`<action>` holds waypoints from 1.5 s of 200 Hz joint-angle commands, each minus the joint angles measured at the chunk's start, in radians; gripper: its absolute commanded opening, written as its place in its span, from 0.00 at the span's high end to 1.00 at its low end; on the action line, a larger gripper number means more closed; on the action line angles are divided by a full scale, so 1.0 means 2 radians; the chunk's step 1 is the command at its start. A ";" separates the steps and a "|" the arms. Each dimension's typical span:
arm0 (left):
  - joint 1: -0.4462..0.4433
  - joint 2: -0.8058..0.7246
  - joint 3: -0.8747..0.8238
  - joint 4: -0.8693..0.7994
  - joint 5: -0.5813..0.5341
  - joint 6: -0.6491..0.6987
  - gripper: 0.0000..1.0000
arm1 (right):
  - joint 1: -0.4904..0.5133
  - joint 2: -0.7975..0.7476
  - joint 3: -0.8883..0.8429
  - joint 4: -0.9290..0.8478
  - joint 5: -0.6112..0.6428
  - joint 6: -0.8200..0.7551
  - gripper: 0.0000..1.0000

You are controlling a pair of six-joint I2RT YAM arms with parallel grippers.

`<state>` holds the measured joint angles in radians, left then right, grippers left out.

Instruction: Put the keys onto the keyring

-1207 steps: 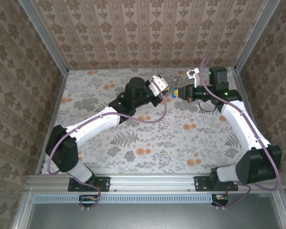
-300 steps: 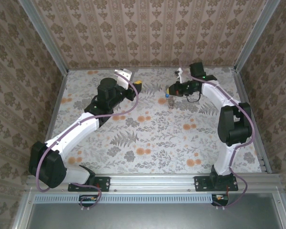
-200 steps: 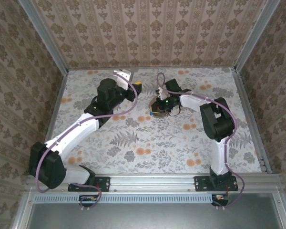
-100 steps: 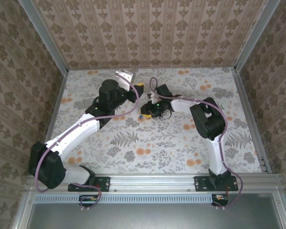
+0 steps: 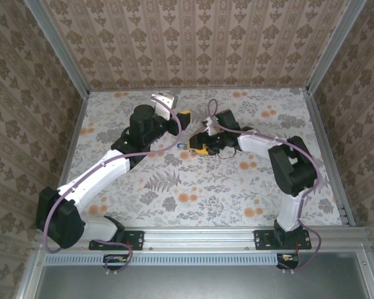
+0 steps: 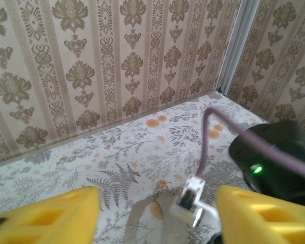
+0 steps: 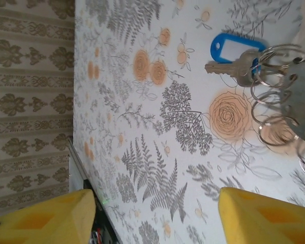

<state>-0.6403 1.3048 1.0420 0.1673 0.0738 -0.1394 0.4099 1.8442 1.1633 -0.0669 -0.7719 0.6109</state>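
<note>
**A:** Where is the small silver metal key (image 7: pixel 230 69) with its bright blue oval plastic tag (image 7: pixel 233 48)?

**B:** It lies flat on the floral-printed tablecloth (image 7: pixel 142 127). Its head overlaps the thin metal keyring loops (image 7: pixel 274 96) beside it. We cannot tell whether it is actually threaded on.

**A:** And our right gripper (image 7: pixel 153 216)?

**B:** It hangs above the cloth with its yellow pads (image 7: pixel 40 216) wide apart and nothing between them. The key and loops sit off to one side of the gap, not under it. We judge that leaves us clear to draw back.

**A:** Why is our left gripper (image 6: pixel 155 218) raised?

**B:** Its jaws are also spread wide and hold nothing. It faces the right arm's black wrist (image 6: pixel 274 157), so we think it is about to withdraw.
</note>
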 commanded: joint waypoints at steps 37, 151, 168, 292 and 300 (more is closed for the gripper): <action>0.014 -0.079 -0.012 -0.050 -0.077 -0.008 0.00 | -0.082 -0.165 -0.039 -0.086 0.047 -0.073 0.01; 0.217 -0.259 -0.253 -0.017 -0.192 0.020 0.00 | -0.205 -0.359 -0.281 0.147 0.491 -0.113 0.00; 0.246 -0.237 -0.286 0.030 -0.172 0.020 0.00 | -0.205 -0.363 -0.327 0.223 0.503 -0.162 0.00; 0.281 0.072 -0.347 0.358 -0.085 0.117 0.00 | -0.205 -0.153 -0.379 0.468 0.398 -0.286 0.00; 0.281 0.098 -0.345 0.379 -0.080 0.120 0.00 | -0.206 -0.157 -0.376 0.454 0.394 -0.285 0.00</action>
<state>-0.0814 1.4086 0.3347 0.7696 -0.1661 0.0475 -0.0021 1.5318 0.4038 0.7528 0.0910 0.0788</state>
